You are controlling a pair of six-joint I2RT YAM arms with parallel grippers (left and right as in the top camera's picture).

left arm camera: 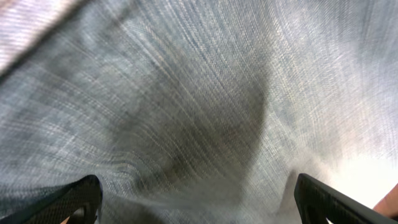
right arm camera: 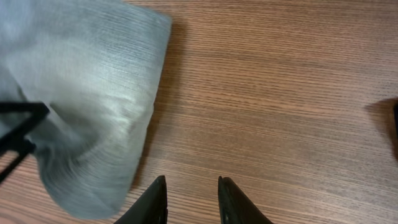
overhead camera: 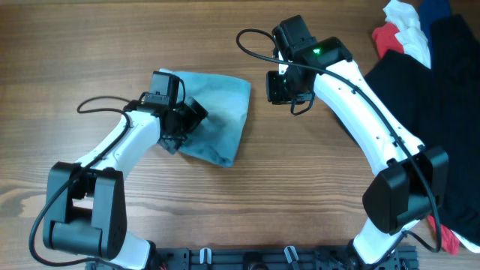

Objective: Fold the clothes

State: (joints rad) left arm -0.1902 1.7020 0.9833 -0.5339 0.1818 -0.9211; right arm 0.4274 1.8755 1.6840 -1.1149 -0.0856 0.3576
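L claw [left arm camera: 196, 182] spread wide on folded shorts [left arm camera: 186, 87]; R claw [right arm camera: 191, 182] slightly parted.

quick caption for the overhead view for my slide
Left gripper open on the folded denim shorts, right gripper poised beside them over the wooden table, spare garments piled at far right

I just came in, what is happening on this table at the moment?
Two robot arms are folding a pair of light blue denim shorts on a wooden table. The left end effector is down on the shorts with its fingers spread wide. The right end effector hovers over bare wood beside them, holding nothing. Other garments lie at the right edge.
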